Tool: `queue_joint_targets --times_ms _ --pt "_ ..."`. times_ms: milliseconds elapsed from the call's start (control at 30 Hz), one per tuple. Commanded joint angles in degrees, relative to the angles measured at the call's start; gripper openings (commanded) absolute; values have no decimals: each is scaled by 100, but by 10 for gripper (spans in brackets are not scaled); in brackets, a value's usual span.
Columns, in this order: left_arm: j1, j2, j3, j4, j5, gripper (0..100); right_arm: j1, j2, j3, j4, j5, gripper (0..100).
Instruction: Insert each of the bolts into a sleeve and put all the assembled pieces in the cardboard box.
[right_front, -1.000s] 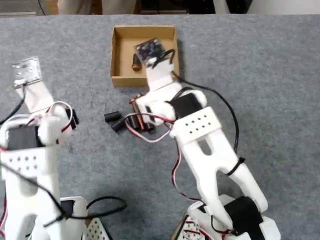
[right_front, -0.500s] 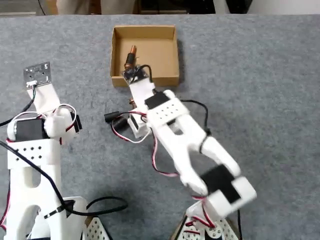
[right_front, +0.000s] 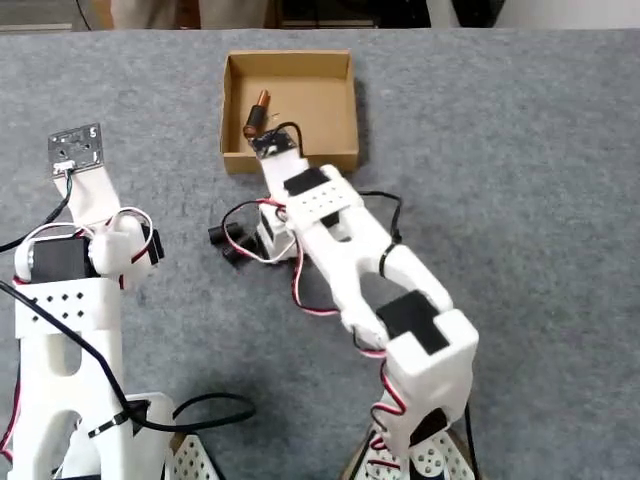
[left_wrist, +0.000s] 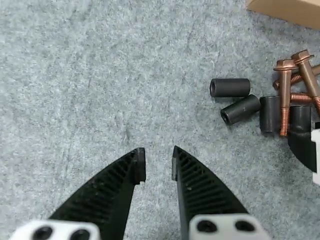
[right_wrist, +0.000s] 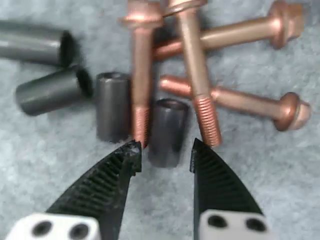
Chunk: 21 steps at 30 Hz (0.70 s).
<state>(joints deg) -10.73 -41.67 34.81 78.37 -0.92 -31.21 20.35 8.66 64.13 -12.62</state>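
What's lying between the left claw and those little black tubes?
Nothing but bare grey mat between the left gripper and the nearest sleeve, as the left wrist view shows.

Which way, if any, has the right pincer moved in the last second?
Yes. The right pincer moved down toward the loose bolts.

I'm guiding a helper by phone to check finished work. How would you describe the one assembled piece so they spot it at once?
Find the cardboard box at the far side of the grey mat. Inside it lies a single copper bolt wearing a dark sleeve. Unlike the loose bolts and bare sleeves heaped on the mat outside the box, it is joined and boxed.
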Motion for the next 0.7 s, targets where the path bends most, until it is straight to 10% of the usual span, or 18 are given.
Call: queue_joint_targets --times_ms 0,667 --pt "-26 -31 -70 -97 -26 99 171 189 -462 -62 -9 167" --pt "-53 22 -149 -44 62 103 145 1103 -690 237 132 37"
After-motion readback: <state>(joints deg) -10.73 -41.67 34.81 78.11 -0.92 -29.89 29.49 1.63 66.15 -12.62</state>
